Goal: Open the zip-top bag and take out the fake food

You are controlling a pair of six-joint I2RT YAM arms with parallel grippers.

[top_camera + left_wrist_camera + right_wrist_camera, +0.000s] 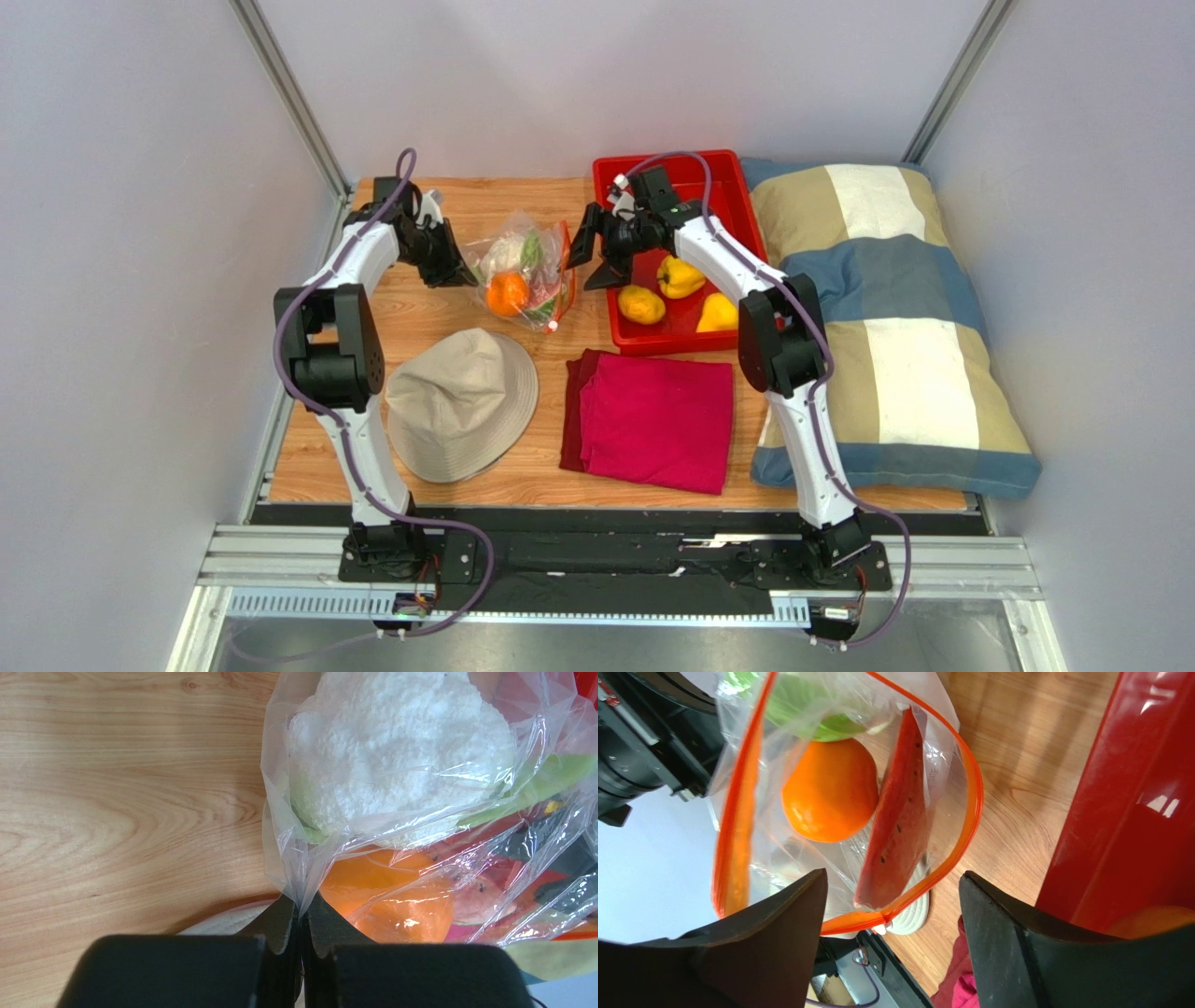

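The zip-top bag point(529, 270) lies on the wooden table between my two grippers, its orange-red zip strip point(966, 805) gaping in a wide loop. Inside are an orange point(829, 791), a watermelon slice point(896, 812) and a white cauliflower point(400, 749) with green leaves point(801, 707). My left gripper point(302, 913) is shut on a pinch of the bag's clear plastic at its closed end point(452, 259). My right gripper point(892, 882) is open and empty at the bag's mouth point(589, 256). A yellow pepper point(679, 276) and two yellow fruits point(641, 304) lie in the red tray point(701, 171).
A beige hat point(460, 403) and a folded magenta cloth point(652, 417) lie near the front of the table. A striped pillow point(884, 308) fills the right side. Grey walls close in on the left, the back and the right.
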